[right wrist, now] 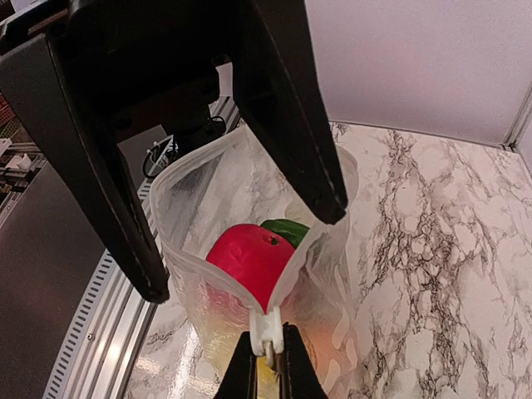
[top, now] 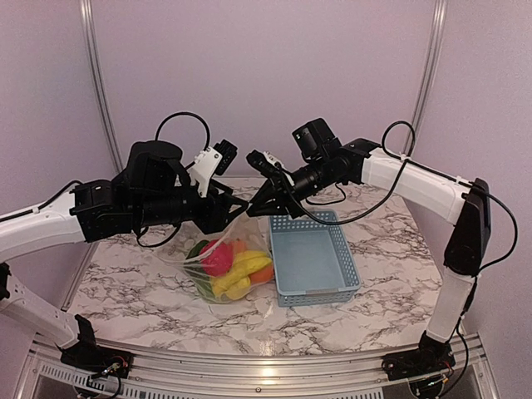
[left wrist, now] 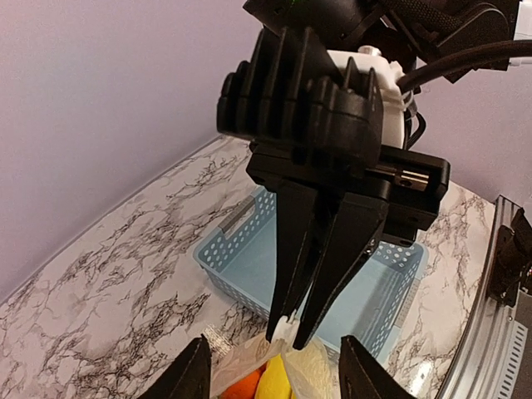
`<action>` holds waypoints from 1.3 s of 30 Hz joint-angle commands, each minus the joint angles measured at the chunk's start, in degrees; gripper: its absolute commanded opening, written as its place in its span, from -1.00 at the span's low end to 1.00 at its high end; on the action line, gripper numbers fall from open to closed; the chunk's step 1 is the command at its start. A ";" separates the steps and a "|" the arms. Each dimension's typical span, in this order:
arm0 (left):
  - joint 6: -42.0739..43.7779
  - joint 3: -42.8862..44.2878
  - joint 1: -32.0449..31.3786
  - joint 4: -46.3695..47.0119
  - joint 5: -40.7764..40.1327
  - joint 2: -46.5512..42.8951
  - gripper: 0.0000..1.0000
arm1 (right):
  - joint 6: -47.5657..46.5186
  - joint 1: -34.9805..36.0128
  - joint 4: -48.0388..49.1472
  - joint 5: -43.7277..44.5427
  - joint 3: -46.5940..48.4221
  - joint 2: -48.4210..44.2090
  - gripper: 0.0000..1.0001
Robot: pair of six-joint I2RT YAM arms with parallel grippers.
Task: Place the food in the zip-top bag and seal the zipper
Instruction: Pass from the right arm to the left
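All the food we can see is already in the zip-top bag point(right wrist: 208, 191): the pinkish-red apple point(right wrist: 249, 253) rides high in the pile with the green pepper point(right wrist: 288, 229) behind it, while the banana point(top: 245, 264) and orange point(top: 263, 273) lie lower. The bag is held up by its mouth over the marble surface point(top: 150, 291), just beside the light-blue basket point(top: 317, 293). We judge that only the sealing is left.

The right tool point(left wrist: 283, 331) is pinched narrow on the white tab point(right wrist: 266, 326) at 1 end of the zipper point(right wrist: 199, 270). The left tool point(right wrist: 243, 251) is spread wide, its 2 fingers straddling the open mouth and gripping nothing. We cannot tell whether either finger touches the plastic.

To close it well, we would:

- **Anchor first:** bring the left tool in on the far end of the mouth, so the strip has a fixed point to pull against.
- **Pull straight:** draw the 2 ends apart until both lips lie flat together, because a slack, looping rim will not mate.
- **Run the seal:** work along the strip from the tab end, keeping the travel in line with it.

The apple is not a worry. It sits well down in the bag, clear of the lips, so a lift to settle it lower is not needed. The film is floppy, so we would grip on the ridged strip, not the wall below it.
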 commanded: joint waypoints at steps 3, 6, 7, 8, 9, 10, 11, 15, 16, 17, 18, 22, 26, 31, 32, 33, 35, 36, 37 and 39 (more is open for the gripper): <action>-0.65 -2.18 2.18 1.95 7.56 1.06 -0.02 | -0.74 -0.10 -1.09 -2.84 0.51 -1.36 -1.00; -0.34 -1.95 2.84 1.88 8.84 2.19 -0.08 | -0.83 -0.08 -1.32 -2.96 0.41 -1.30 -1.00; -0.10 -1.85 3.02 1.93 9.09 2.49 -0.10 | -0.88 -0.09 -1.42 -3.04 0.41 -1.35 -1.00; 0.10 -1.69 3.20 2.01 9.32 2.74 -0.13 | -0.99 -0.04 -1.58 -3.05 0.34 -1.36 -1.00; 0.34 -1.62 3.39 2.16 9.47 2.87 -0.17 | -1.03 -0.04 -1.56 -3.05 0.22 -1.44 -1.00; 0.41 -1.51 3.62 2.29 9.49 3.07 -0.20 | -1.06 -0.10 -1.53 -3.10 0.13 -1.49 -1.00; 0.42 -1.44 3.83 2.38 10.90 3.24 -0.24 | -1.11 -0.05 -1.59 -3.13 0.15 -1.53 -1.00; 0.42 -0.97 4.69 2.41 13.84 3.90 -0.45 | -1.18 -0.07 -1.56 -3.15 0.10 -1.49 -1.00; 0.42 -0.96 4.81 2.41 14.37 3.99 -0.46 | -1.22 -0.03 -1.60 -3.19 0.10 -1.41 -1.00; 0.42 -0.96 4.89 2.49 14.86 4.14 -0.48 | -1.28 -0.05 -1.65 -3.20 0.14 -1.30 -1.00; 1.85 -0.96 5.00 2.57 15.42 4.29 -0.53 | -1.29 -0.10 -1.62 -3.20 0.13 -1.21 -1.00; 2.43 -0.87 5.32 2.59 16.91 4.84 -0.57 | -1.21 -0.05 -1.88 -3.06 0.44 -0.69 -0.99; 2.91 -0.93 5.70 2.88 18.15 5.03 -0.58 | -1.27 -0.10 -2.04 -2.99 0.76 -0.28 -0.97; 3.52 -1.04 6.13 3.71 20.01 5.40 -0.69 | -1.03 -0.04 -2.68 -2.64 1.78 0.88 -0.93; 3.70 -0.92 6.28 3.68 20.50 5.50 -0.80 | -0.99 -0.13 -2.96 -2.66 2.11 1.18 -0.90; 3.89 -0.73 6.31 3.39 20.71 5.81 -0.91 | -0.88 -0.16 -3.20 -2.69 2.44 1.45 -0.79; 4.17 -0.57 6.53 2.90 20.77 6.01 -1.00 | -0.78 -0.47 -3.86 -2.82 3.05 1.91 -0.67; 4.12 -0.71 6.57 2.94 20.83 5.86 -1.00 | -0.78 -0.72 -4.06 -2.93 3.24 2.01 -0.63; 4.19 -0.91 6.62 3.08 20.92 5.65 -1.00 | -0.59 -1.07 -4.11 -2.96 3.28 2.06 -0.56; 4.12 -1.33 6.76 3.30 20.78 5.14 -1.00 | -0.36 -2.00 -4.20 -2.96 3.23 2.15 -0.46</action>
